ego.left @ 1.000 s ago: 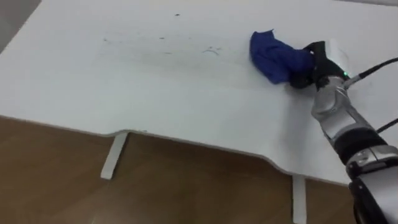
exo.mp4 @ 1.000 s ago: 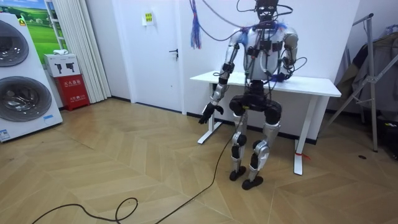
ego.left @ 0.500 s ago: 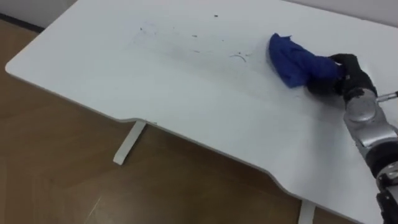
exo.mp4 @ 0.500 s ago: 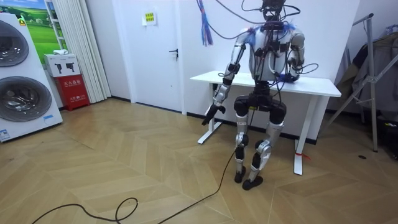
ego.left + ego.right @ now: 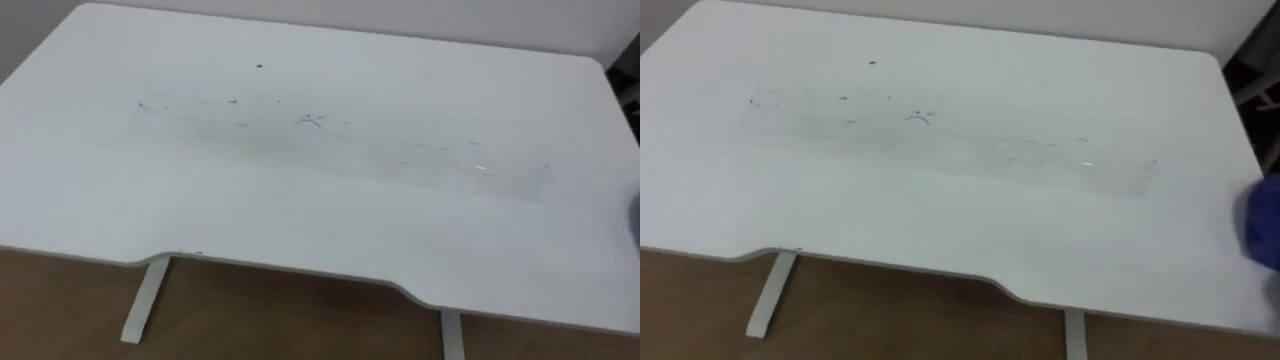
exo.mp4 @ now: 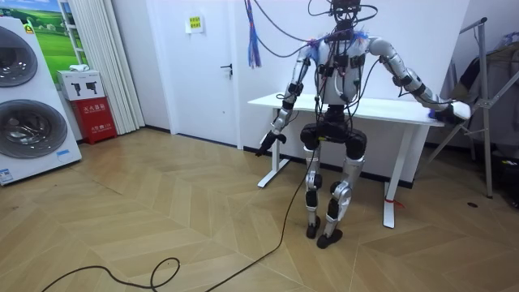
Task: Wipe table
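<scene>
The white table (image 5: 330, 215) carries faint dark scribbles (image 5: 310, 120) and a small dark dot (image 5: 259, 66) across its far half. The blue cloth (image 5: 1262, 235) shows as a blur at the table's right end. In the room view I stand at the table's long side with my right arm stretched out sideways. My right hand (image 6: 448, 113) is at tabletop height just past the table's end, shut on the cloth. My left hand (image 6: 272, 139) hangs beside the table's other end with relaxed fingers, holding nothing.
White table legs (image 5: 140, 300) stand on the wooden floor (image 5: 280, 320). Washing machines (image 6: 28, 105) and a red box (image 6: 93, 109) are far off at the room view's left. A metal rack (image 6: 486, 105) stands close to the outstretched right hand.
My right arm has swung out to the right, taking the cloth from the tabletop's right part to beyond its end. The eye view has shifted as well.
</scene>
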Controlling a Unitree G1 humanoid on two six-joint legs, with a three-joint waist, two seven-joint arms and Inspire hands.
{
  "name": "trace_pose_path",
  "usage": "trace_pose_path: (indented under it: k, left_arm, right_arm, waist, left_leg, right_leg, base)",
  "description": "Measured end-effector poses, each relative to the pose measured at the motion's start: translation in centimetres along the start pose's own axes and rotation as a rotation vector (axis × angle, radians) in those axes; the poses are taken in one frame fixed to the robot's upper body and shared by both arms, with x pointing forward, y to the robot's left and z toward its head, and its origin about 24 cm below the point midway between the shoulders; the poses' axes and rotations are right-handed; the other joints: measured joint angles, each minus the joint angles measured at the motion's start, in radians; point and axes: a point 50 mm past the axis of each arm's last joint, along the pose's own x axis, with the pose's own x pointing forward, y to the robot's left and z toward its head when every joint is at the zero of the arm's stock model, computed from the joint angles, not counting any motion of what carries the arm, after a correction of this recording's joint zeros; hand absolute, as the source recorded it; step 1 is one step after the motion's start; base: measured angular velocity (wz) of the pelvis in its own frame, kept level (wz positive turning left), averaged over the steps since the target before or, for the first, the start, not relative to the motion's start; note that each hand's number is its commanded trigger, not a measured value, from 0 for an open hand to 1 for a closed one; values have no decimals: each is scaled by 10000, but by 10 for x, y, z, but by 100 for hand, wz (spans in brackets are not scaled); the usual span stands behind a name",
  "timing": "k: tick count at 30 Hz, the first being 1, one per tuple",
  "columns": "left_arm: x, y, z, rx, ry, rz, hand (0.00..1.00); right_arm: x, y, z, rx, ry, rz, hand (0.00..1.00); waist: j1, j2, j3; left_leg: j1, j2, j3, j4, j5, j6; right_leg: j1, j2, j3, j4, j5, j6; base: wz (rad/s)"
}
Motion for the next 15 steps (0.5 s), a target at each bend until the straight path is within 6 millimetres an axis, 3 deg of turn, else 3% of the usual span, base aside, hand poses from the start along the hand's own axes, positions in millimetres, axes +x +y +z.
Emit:
trace_pose_path:
  k: [5, 7, 9, 10, 12, 13, 15]
  left_arm:
    - [0, 2, 8, 216, -422, 129, 0]
    - [-1, -1, 9, 399, -466, 26, 0]
    - [-2, -9, 9, 594, -443, -357, 0]
    - [-3, -10, 9, 682, -436, -453, 0]
    - [-3, -13, 8, 711, -382, -776, 0]
    - [-2, -11, 10, 710, -454, -790, 0]
    - [0, -7, 35, 951, -1263, -657, 0]
  right_arm:
    - [-2, 5, -1, -515, 97, -283, 100]
    - [-3, 18, 6, -1449, -241, -219, 100]
    - [-8, 44, 29, -3403, -1158, 16, 100]
    - [-11, 55, 38, -3776, -1533, 243, 100]
    - [-47, 135, 86, -4993, -4058, 2128, 100]
    - [-61, 154, 99, -5250, -4892, 2709, 100]
    - [-118, 211, 129, -6248, -7641, 4814, 100]
  waist:
    - [313, -104, 79]
    - [467, -142, 211]
    - [973, -206, 253]
    - [1088, -210, 254]
    - [1499, -226, 273]
    - [1497, -245, 287]
    - [1532, -276, 346]
  left_leg:
    - [400, 26, 85, -81, -57, -13]
    - [559, 83, 251, -138, -71, -41]
    - [678, 188, 397, -170, -130, -128]
    - [693, 218, 397, -173, -142, -148]
    - [638, 388, 270, -70, -215, -317]
    - [589, 390, 114, -53, -204, -358]
    - [467, 327, -307, -63, -130, -469]
  right_leg:
    - [446, 74, 69, -294, 36, 29]
    - [555, 92, 156, -327, 67, -10]
    - [567, 206, 694, -290, 134, -92]
    - [558, 206, 715, -304, 168, -88]
    - [558, 178, 343, -389, 336, -40]
    - [559, 160, 163, -436, 355, -37]
    - [570, 132, -299, -485, 332, -112]
  base:
    - [-6]
    - [-42]
    - [-83]
    - [-116]
    - [-126]
    - [-61]
    - [41]
